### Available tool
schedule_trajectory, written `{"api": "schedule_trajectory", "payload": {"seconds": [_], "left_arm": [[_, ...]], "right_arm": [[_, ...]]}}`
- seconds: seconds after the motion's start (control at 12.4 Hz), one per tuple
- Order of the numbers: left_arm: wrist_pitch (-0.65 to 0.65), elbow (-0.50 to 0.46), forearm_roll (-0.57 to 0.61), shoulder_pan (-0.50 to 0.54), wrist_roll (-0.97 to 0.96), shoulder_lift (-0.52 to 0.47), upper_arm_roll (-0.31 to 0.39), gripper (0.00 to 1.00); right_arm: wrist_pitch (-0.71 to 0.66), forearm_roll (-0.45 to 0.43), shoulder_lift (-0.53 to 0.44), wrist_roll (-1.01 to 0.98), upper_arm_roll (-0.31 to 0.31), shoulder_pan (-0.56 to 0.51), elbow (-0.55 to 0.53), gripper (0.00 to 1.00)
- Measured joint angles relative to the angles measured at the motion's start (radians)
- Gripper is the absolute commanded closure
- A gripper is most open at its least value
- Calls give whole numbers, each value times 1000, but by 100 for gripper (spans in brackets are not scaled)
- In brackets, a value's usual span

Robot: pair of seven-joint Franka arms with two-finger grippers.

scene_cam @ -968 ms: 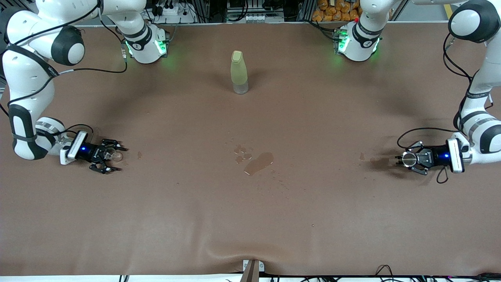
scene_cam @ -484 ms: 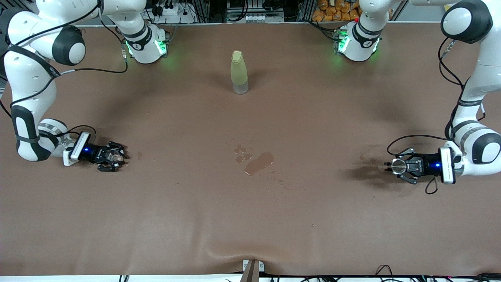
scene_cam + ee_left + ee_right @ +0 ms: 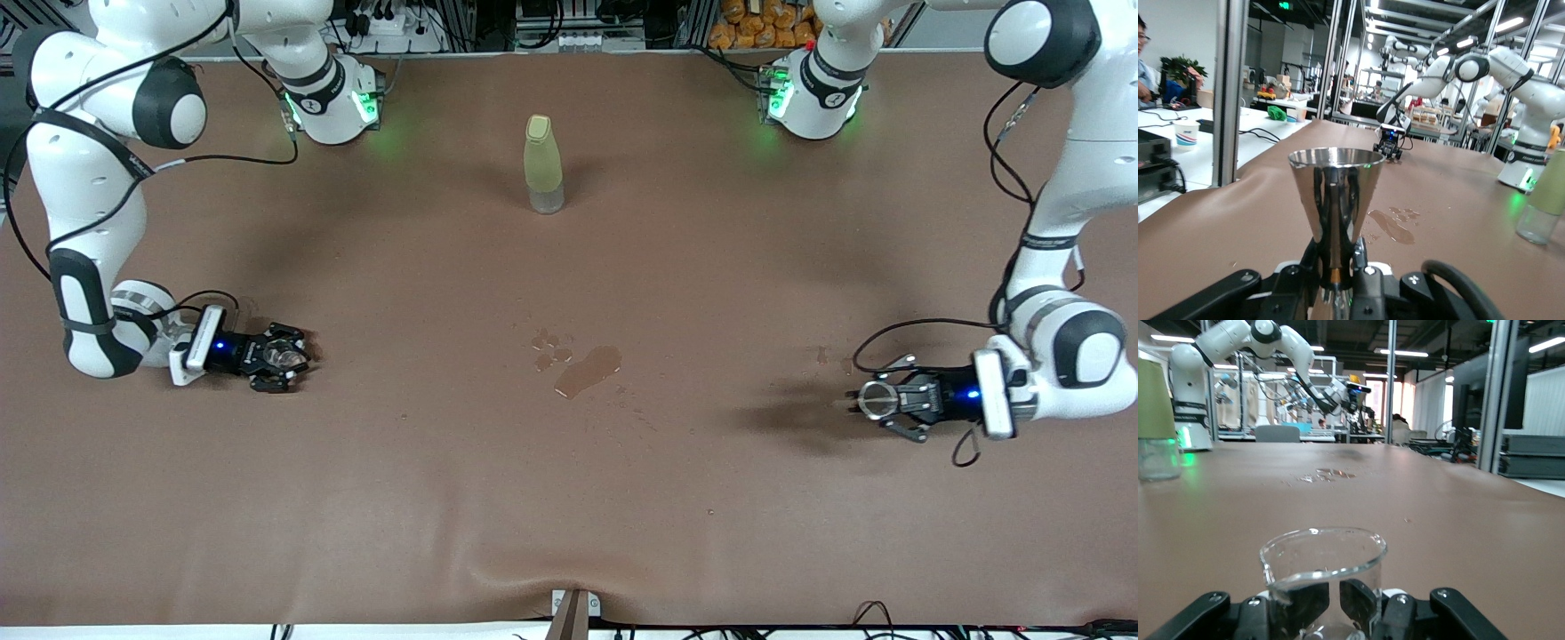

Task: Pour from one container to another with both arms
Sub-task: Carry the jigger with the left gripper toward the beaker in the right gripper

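metal cup (image 3: 1335, 200) foot hidden among left gripper (image 3: 1338, 293) fingers, glass cup (image 3: 1323, 580) base cut off at 6 o'clock in right wrist view, bottle (image 3: 1546, 200) cropped at 9 o'clock, glass cup's contents too faint to tell

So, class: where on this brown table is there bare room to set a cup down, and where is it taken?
Bare cloth runs between the spill and each gripper, and along the edge nearest the front camera. Taken: the bottle, the spill, and each end, where the right gripper holds the glass cup and the left gripper the metal cup.
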Motion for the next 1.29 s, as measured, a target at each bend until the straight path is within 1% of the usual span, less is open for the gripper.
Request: {"api": "schedule_trajectory", "payload": {"seconds": [0.08,0.24,0.4,0.48,0.73,0.89,0.97,1.05,1.29], "left_arm": [[45,-2,-5,-45,-8,0,-13,100],[145,-4,-57,-137,-32,0,-39,100],[247,-4,-94,-207,-50,-4,-81,100],[275,-4,-110,-236,-55,-5,-95,100],[332,-5,-188,-315,-55,-6,-111,100],[429,-12,-229,-386,-39,-5,-111,100],[463,-19,-290,-419,-2,-5,-111,100],[485,-29,-375,-451,54,-5,-111,100],[574,-70,-609,-543,311,-2,-111,100]], "right_arm": [[-16,6,-2,8,1,17,2,100],[-37,13,-9,19,3,51,9,100],[-51,27,-27,36,3,88,11,100],[-54,28,-39,48,3,104,11,100],[-60,28,-105,89,3,140,7,100],[-64,28,-151,127,3,157,1,100],[-71,28,-175,158,2,164,-1,100],[-76,28,-201,197,1,172,-5,100],[-79,28,-309,323,-9,195,-50,100]]}}
